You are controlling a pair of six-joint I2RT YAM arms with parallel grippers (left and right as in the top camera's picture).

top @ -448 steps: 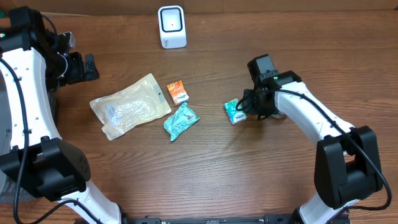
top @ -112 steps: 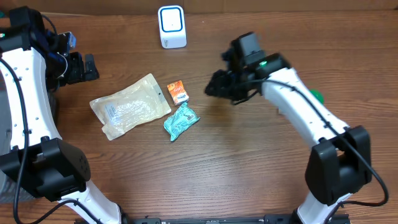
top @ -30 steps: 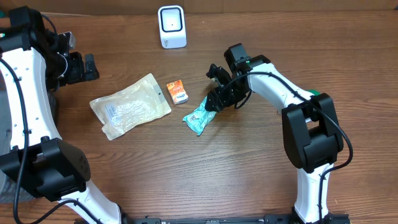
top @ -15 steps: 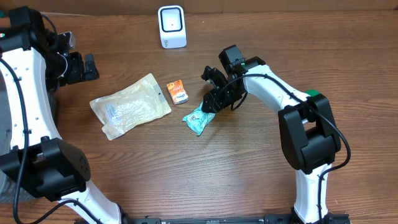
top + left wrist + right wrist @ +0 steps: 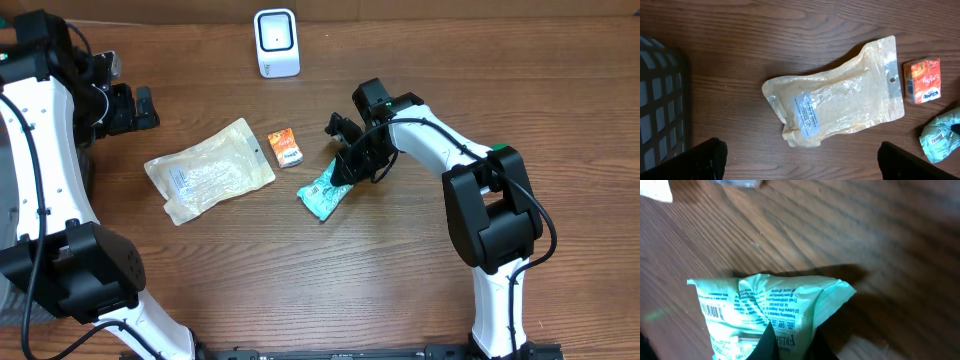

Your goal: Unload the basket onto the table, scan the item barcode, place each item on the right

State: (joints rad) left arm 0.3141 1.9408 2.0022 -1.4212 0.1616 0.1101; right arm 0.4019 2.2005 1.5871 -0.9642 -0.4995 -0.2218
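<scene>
A teal snack packet (image 5: 322, 192) lies tilted near the table's middle, with my right gripper (image 5: 346, 168) shut on its upper right end. In the right wrist view the packet (image 5: 765, 305) fills the lower half, pinched between my dark fingers (image 5: 768, 345), and its barcode (image 5: 710, 311) faces the camera at the left. The white scanner (image 5: 276, 43) stands at the back, apart from the packet. My left gripper (image 5: 145, 108) hangs open at the far left, holding nothing. Its view shows bare wood between the jaws of the gripper (image 5: 800, 165).
A clear pouch (image 5: 210, 170) and a small orange packet (image 5: 286, 148) lie left of the teal packet. Both show in the left wrist view, pouch (image 5: 835, 100) and orange packet (image 5: 923, 80). A dark basket (image 5: 660, 100) sits at the left edge. Something green (image 5: 503, 150) peeks from behind the right arm.
My right gripper has closed on the teal packet's end. The packet's held end has shifted slightly. The left arm has not moved.
</scene>
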